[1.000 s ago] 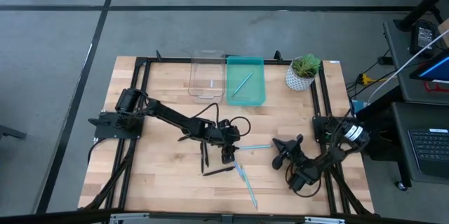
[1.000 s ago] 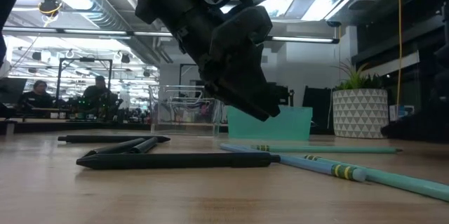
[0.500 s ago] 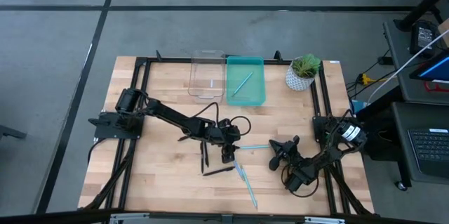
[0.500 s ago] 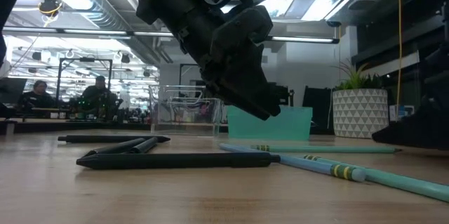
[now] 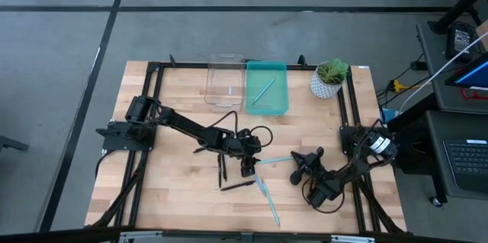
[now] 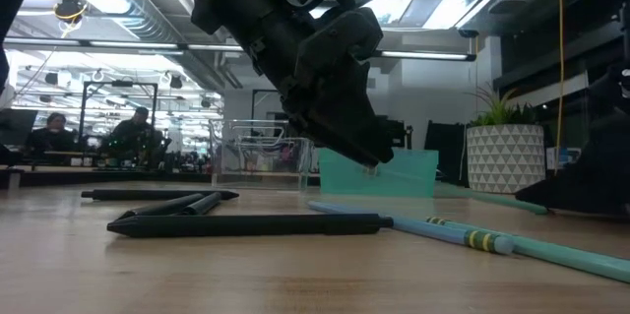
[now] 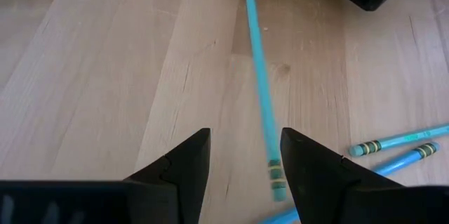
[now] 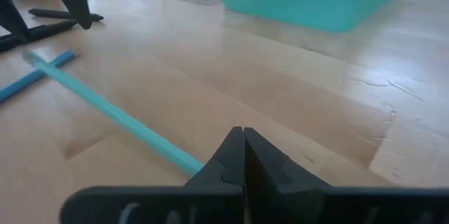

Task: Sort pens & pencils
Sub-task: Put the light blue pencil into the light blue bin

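A light teal pencil (image 5: 274,160) lies on the wooden table between my two grippers. My right gripper (image 5: 294,174) is shut and low over the table at the pencil's right end. My left gripper (image 5: 248,170) hangs open just above the table at the pencil's left end, slanting down. That end (image 7: 275,178) shows blurred between its two fingers, close to one of them, and touches neither. Four black pens (image 5: 223,168) (image 5: 238,186) and two more teal pencils (image 5: 267,197) lie flat near the left gripper. My right gripper (image 8: 243,147) touches the teal pencil at its right end (image 8: 193,164). The pencil runs up to the outer side of one shut finger (image 8: 221,164), not into the seam between the two. The fingers come nearly level from the table's right. Whether that end rests on the table, I cannot tell.
A teal tray (image 5: 280,106) holding one teal pencil (image 5: 263,91) and a clear container (image 5: 224,83) stand at the far edge. A potted plant (image 5: 329,79) stands at the far right. Black cables loop beside both grippers. Bare wood lies to the left and near the front.
My right gripper has crept a little toward the table's left, toward my left gripper. The teal pencil at its fingers has shifted: in the low view it lay level and now slants, and its free end is blurred.
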Controlling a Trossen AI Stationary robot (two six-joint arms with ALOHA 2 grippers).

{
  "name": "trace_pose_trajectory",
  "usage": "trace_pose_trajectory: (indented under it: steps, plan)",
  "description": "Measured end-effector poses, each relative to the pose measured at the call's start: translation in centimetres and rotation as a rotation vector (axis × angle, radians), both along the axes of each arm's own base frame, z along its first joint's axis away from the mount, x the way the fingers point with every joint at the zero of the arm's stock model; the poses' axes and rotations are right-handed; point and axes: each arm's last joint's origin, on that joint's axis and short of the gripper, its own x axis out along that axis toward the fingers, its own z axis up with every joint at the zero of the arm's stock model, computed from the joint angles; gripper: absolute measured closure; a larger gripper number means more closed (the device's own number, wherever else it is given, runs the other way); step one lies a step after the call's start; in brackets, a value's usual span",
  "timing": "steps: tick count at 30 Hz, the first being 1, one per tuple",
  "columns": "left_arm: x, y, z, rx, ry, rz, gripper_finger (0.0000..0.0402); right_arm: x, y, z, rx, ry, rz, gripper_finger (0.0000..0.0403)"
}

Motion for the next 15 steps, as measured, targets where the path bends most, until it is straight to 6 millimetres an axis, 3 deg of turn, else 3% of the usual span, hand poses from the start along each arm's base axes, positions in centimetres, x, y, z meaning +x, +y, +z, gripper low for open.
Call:
trace_pose_trajectory:
  steps: [15]
  plan:
    - [0.57, -0.11, 0.63, -0.022, -0.087, 0.004, 0.0233, 0.05, 0.03, -0.2, 0.001, -0.009, 0.002, 0.0403]
